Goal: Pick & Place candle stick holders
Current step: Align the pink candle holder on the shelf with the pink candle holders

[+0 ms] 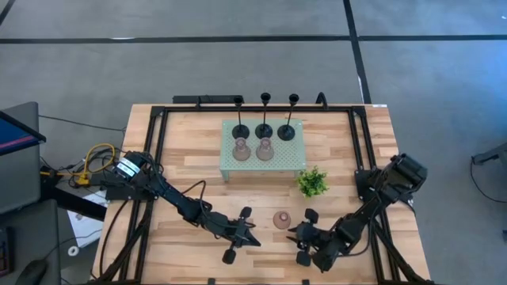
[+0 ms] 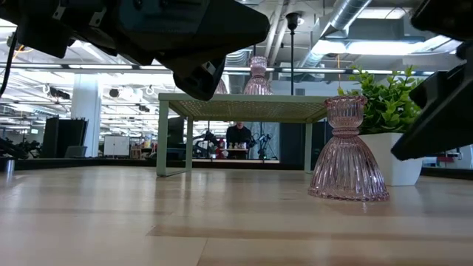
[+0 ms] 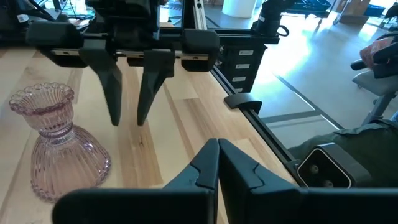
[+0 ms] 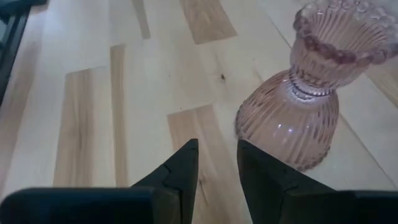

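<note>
One pinkish glassy holder (image 1: pixel 280 219) stands upright on its wide base on the bare table, between my two grippers; it also shows in the low view (image 2: pixel 347 151). Three black stemmed holders (image 1: pixel 264 119) and two more pink ones (image 1: pixel 253 149) stand on the pale green tray (image 1: pixel 289 162). My left gripper (image 1: pixel 255 237) is shut and empty, just left of the lone holder (image 3: pixel 53 143). My right gripper (image 1: pixel 291 231) is slightly open and empty, just right of the holder (image 4: pixel 301 93), with its fingers (image 4: pixel 217 165) beside the base.
A small green plant in a white pot (image 1: pixel 312 183) stands right of the tray's near corner, close behind the lone holder. A black frame (image 1: pixel 158 134) runs along the table's sides and back. The bare wooden tabletop (image 1: pixel 198 166) lies left of the tray.
</note>
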`<state>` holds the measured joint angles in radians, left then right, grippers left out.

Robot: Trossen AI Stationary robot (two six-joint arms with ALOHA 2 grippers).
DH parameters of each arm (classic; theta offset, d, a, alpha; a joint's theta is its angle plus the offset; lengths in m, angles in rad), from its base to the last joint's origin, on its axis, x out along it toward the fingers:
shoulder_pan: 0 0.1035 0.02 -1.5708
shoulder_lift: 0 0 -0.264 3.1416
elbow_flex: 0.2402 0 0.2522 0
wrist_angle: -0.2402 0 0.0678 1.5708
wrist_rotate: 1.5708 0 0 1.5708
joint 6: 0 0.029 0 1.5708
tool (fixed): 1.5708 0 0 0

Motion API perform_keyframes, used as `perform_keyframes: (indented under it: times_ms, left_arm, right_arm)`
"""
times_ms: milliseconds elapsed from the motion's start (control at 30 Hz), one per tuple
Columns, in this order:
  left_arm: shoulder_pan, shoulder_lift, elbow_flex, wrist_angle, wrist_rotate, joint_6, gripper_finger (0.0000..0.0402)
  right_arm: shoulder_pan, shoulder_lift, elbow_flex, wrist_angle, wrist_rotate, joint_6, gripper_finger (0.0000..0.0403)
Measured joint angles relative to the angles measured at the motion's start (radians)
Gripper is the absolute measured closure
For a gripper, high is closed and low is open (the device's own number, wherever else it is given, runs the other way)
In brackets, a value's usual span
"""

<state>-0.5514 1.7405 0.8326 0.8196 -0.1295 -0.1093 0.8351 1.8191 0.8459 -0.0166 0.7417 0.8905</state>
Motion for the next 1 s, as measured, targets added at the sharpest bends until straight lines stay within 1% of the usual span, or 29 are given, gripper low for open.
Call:
perform_keyframes:
  times_ms: [100,267,367,500,867,1000]
  left_arm:
    - [0.000,0.000,0.000,0.000,0.000,0.000,0.0395]
    - [0.000,0.000,0.000,0.000,0.000,0.000,0.0395]
    - [0.000,0.000,0.000,0.000,0.000,0.000,0.0396]
    - [0.000,0.000,0.000,0.000,0.000,0.000,0.0394]
    - [0.003,0.000,0.000,-0.001,0.000,0.000,0.0395]
    - [0.003,0.000,0.000,-0.001,0.000,0.000,0.0395]
  right_arm:
    - [-0.022,0.000,0.000,-0.002,-0.017,0.004,0.0300]
    - [-0.057,0.000,-0.001,-0.025,-0.065,0.069,0.0300]
    - [-0.067,0.000,-0.001,-0.039,-0.065,0.100,0.0300]
    - [-0.066,0.000,-0.001,-0.038,-0.065,0.103,0.0306]
    - [-0.064,0.000,0.001,-0.043,-0.064,0.083,0.0370]
    - [-0.064,0.000,0.069,-0.205,-0.064,0.083,0.0390]
